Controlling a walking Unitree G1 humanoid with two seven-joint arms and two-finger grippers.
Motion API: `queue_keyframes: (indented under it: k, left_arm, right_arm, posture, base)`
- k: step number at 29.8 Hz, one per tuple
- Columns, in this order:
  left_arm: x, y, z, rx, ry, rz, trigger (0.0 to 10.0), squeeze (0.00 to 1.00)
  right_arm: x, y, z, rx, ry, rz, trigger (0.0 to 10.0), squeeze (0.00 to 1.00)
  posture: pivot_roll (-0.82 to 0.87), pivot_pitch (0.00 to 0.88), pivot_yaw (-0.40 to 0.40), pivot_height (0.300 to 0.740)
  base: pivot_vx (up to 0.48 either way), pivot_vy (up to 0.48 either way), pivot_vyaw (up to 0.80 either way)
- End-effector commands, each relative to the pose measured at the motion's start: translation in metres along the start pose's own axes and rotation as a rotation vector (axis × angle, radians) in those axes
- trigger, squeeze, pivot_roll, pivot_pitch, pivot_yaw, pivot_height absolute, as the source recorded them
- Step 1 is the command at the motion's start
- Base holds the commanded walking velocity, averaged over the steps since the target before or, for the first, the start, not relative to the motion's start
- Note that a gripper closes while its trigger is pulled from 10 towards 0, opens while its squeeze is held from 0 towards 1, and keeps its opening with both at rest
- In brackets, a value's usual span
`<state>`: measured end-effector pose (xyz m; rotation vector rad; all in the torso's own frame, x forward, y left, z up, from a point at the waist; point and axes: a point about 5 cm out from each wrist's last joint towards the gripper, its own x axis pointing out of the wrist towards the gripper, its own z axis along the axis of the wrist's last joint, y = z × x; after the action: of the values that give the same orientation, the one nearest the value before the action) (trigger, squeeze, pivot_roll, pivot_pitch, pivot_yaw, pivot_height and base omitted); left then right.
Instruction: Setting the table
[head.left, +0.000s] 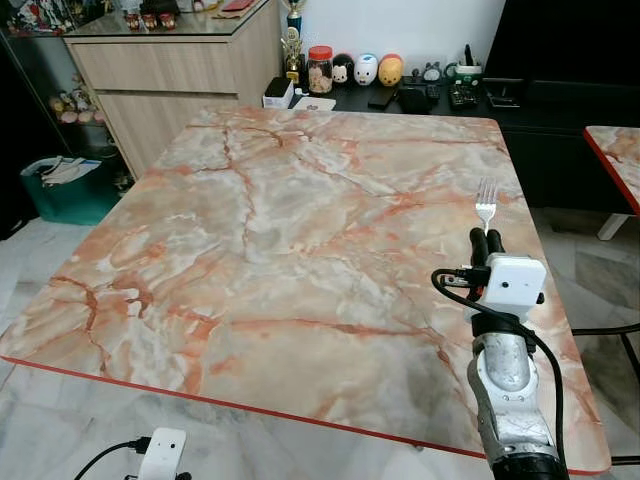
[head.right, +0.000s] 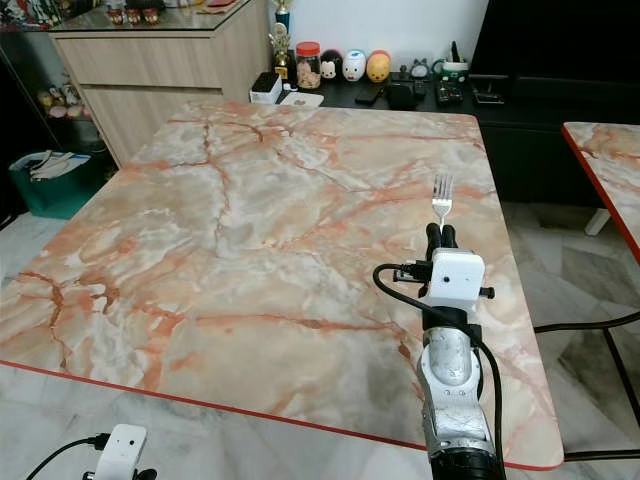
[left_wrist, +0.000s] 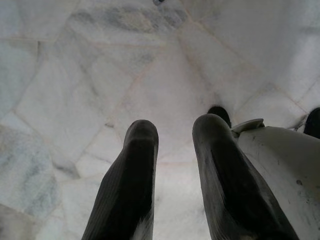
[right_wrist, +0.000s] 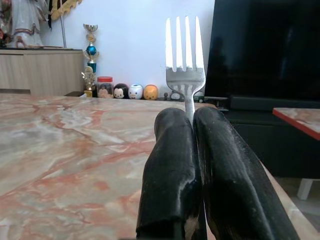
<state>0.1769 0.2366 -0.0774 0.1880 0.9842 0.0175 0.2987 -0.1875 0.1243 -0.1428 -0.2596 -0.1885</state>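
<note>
Fork (head.left: 486, 205) is clamped between the two black fingers of the right claw (head.left: 486, 240), which sits in the right half of the left eye frame, above the marble-patterned tabletop (head.left: 300, 250) close to its right edge. The tines stick out past the fingertips and point toward the top of the frame, away from the robot, so the fork's long axis runs along the claw's own line, roughly parallel to the tabletop's right edge. In the right wrist view the handle disappears down between the pressed-together fingers (right_wrist: 172, 165), and the tines (right_wrist: 185, 50) stand clear against the wall behind.

What the coming move depends on, as I judge it, is height and tilt: the fork seems to be held well above the surface rather than lying on it, though how much gap is left I cannot tell. To lay it as part of a place setting, the right arm would likely need to lower until the handle lies flat, then let go.

The left claw (left_wrist: 175, 135) hangs low at the bottom left of the frame, well apart from the fork, its fingers parted over the pale marble floor (left_wrist: 75, 75) and holding nothing. The right arm is plainly the one doing the work.
</note>
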Motion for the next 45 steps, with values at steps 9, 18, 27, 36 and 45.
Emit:
queue_keyframes:
  k: [9, 18, 27, 36, 45]
  left_arm:
    - [-0.001, -0.003, -0.007, 0.038, 0.029, -0.016, 10.0, 0.00]
    - [-0.001, -0.003, -0.006, 0.038, 0.025, -0.019, 10.0, 0.00]
    - [0.000, -0.004, -0.006, 0.028, 0.023, -0.018, 10.0, 0.00]
    - [0.000, -0.004, -0.005, 0.025, 0.025, -0.013, 10.0, 0.00]
    - [0.000, -0.004, -0.004, 0.016, 0.020, -0.011, 10.0, 0.00]
  right_arm:
    - [0.009, -0.011, 0.017, 0.014, -0.057, -0.069, 10.0, 0.00]
    - [0.016, 0.000, 0.027, 0.022, -0.097, -0.039, 10.0, 0.00]
    - [0.022, -0.002, 0.032, 0.042, -0.099, -0.038, 10.0, 0.00]
    - [0.026, -0.002, 0.039, 0.056, -0.127, -0.038, 10.0, 0.00]
    - [0.029, 0.003, 0.042, 0.057, -0.132, -0.020, 10.0, 0.00]
  posture:
    - [0.01, 0.000, -0.009, 0.731]
    - [0.01, 0.000, -0.007, 0.731]
    - [0.01, 0.000, -0.010, 0.731]
    - [0.01, 0.000, -0.011, 0.731]
    - [0.01, 0.000, -0.009, 0.731]
  base:
    - [0.000, 0.000, -0.44]
    - [0.000, 0.000, -0.19]
    - [0.000, -0.142, 0.00]
    - [0.000, -0.266, -0.34]
    - [0.000, -0.267, 0.00]
